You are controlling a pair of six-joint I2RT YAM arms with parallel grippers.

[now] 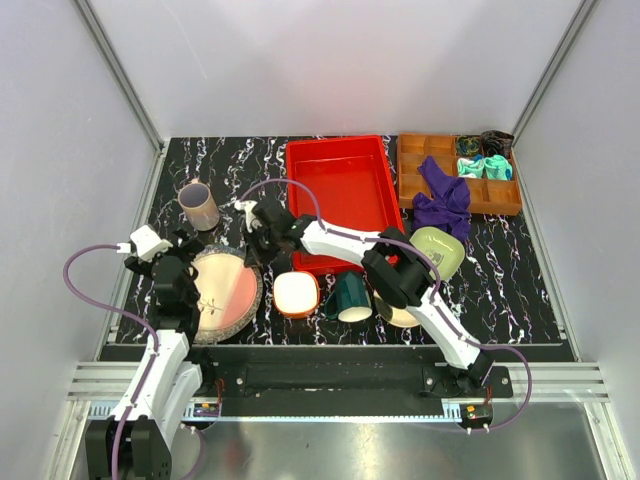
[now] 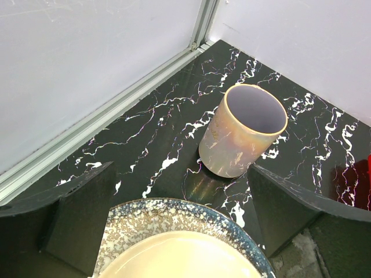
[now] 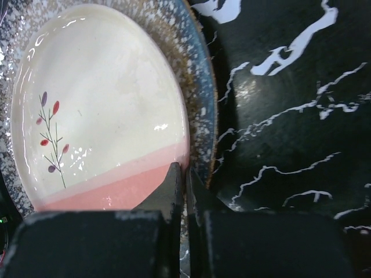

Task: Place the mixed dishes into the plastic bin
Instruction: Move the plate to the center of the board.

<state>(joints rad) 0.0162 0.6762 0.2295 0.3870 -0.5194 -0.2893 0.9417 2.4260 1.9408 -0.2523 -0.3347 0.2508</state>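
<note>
Right wrist view: the right claw is pinched shut on the rim of the pink-and-cream round plate, stacked on the speckled grey plate left of the bright red plastic bin; the left claw gapes empty nearby.

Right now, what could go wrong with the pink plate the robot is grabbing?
1. The right jaws are shut on just the thin rim of the pink-cream plate; it could slip out when lifted.
2. That plate lies on the speckled plate, which might get dragged or clinked.
3. The left jaws hang open over the same plates, near the mauve cup, so the arms might bump.
</note>
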